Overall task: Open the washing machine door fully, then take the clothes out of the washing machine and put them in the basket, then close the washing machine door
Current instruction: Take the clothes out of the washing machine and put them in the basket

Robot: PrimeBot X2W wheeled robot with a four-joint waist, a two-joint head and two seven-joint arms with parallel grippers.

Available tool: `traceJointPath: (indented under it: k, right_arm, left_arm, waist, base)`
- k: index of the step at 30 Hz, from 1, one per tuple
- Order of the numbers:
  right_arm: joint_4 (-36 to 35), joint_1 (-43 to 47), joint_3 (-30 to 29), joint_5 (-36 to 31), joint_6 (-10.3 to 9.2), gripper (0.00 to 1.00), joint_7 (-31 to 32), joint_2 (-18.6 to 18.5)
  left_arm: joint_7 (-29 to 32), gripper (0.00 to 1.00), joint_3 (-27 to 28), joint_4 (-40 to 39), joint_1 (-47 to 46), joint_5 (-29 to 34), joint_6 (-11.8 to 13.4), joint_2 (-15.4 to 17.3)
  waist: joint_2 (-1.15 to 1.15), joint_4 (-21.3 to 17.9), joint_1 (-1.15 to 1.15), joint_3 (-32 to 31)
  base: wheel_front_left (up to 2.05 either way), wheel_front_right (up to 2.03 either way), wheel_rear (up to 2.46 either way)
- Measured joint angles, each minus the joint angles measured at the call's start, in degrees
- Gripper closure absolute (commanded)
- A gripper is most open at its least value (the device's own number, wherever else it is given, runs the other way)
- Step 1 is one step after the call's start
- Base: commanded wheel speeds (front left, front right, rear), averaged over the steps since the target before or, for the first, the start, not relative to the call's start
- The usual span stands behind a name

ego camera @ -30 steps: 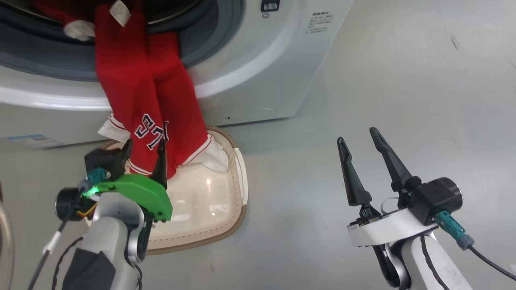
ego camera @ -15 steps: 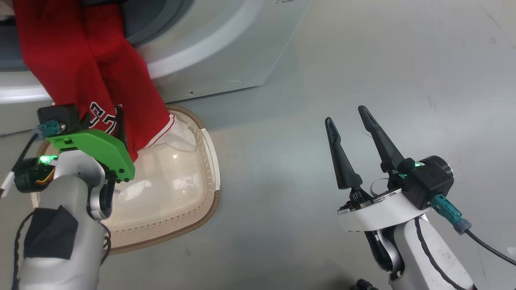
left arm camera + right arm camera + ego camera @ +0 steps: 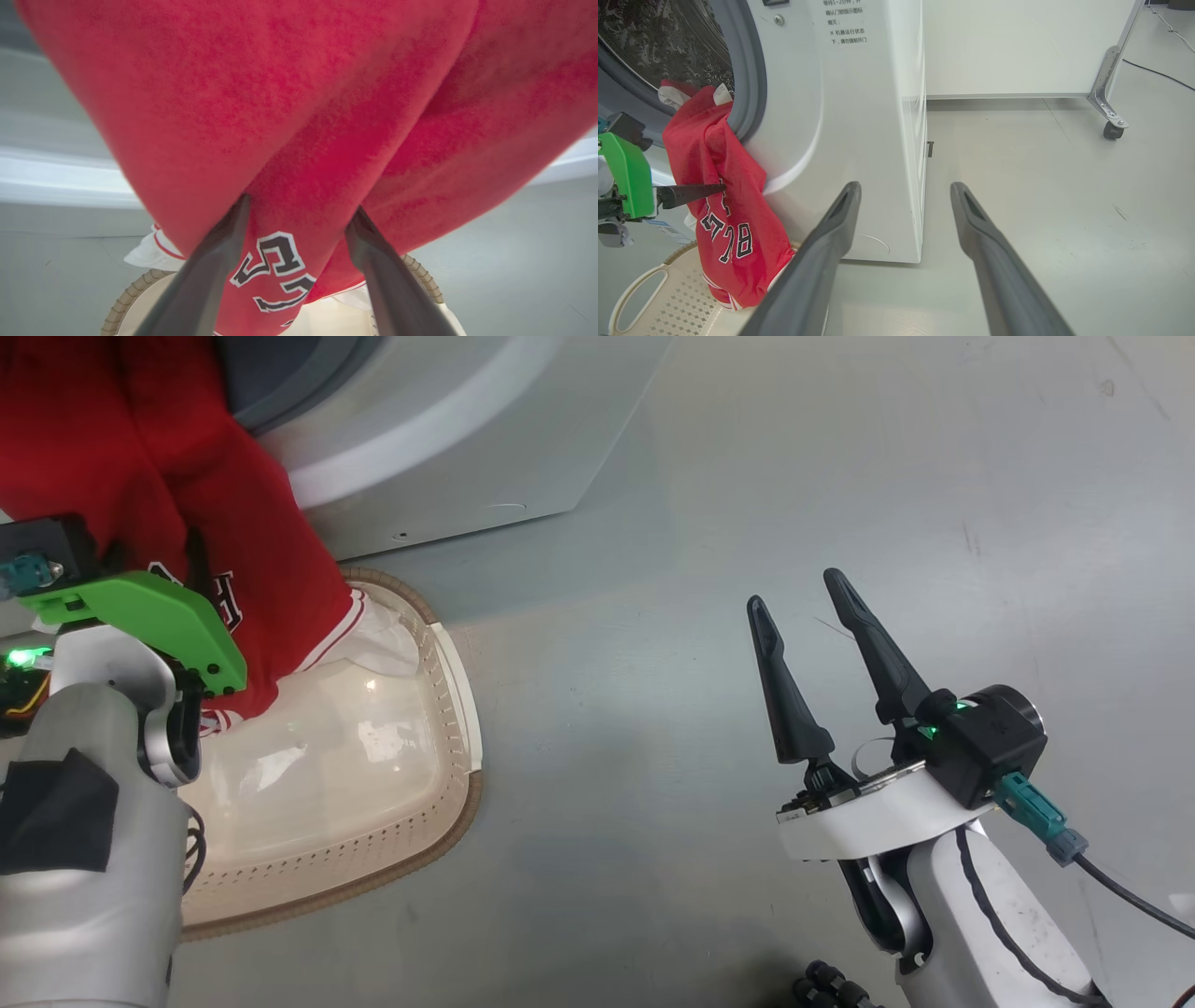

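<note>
Clothes (image 3: 252, 560) from washing machine (image 3: 448, 448) to basket (image 3: 464, 709) — left pincer (image 3: 299, 205) wide against them

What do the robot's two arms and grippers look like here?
The left gripper has a bright green wrist plate and a silver-grey forearm bearing a black patch. The right gripper has a white wrist plate, a black camera block with a green light, and a teal connector trailing a dark cable. Each has two long, dark, tapering fingers.
</note>
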Motion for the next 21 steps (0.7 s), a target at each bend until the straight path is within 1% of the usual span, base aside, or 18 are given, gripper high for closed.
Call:
traceJointPath:
  k: [3,4,6,16,21]
  right_arm:
    - [0.2,-0.5,0.3,0.0,-0.01,0.0,0.0,0.0]
    - [0.2,-0.6,0.4,0.0,-0.01,0.0,0.0,0.0]
    - [0.3,-0.6,0.5,0.0,-0.01,0.0,0.0,0.0]
    - [0.9,-1.5,0.5,0.1,-0.45,0.0,0.0,0.0]
    - [1.3,-1.6,-0.4,-0.1,-0.58,0.0,0.0,-0.1]
  left_arm:
    - [-1.1,0.0,0.4,1.2,-1.0,0.1,0.1,0.0]
    - [-1.4,0.45,0.5,1.7,-1.3,0.1,0.3,0.0]
    - [-1.8,1.0,0.7,2.4,-1.5,0.1,0.3,0.0]
    - [-5.2,1.0,0.6,5.5,-2.1,0.1,0.3,-1.0]
    - [-9.1,1.0,-0.3,5.8,-2.1,0.3,0.2,-3.1]
  waist:
    - [0.0,0.0,0.0,0.0]
    - [0.0,0.0,0.0,0.0]
    - [0.0,0.0,0.0,0.1]
    - [0.0,0.6,0.0,0.0]
    - [0.0,1.6,0.0,-0.5]
  base:
    - [0.0,0.0,0.0]
    - [0.0,0.0,0.0]
    - [0.0,0.0,0.0]
    - [0.0,0.0,0.0]
    - [0.0,0.0,0.0]
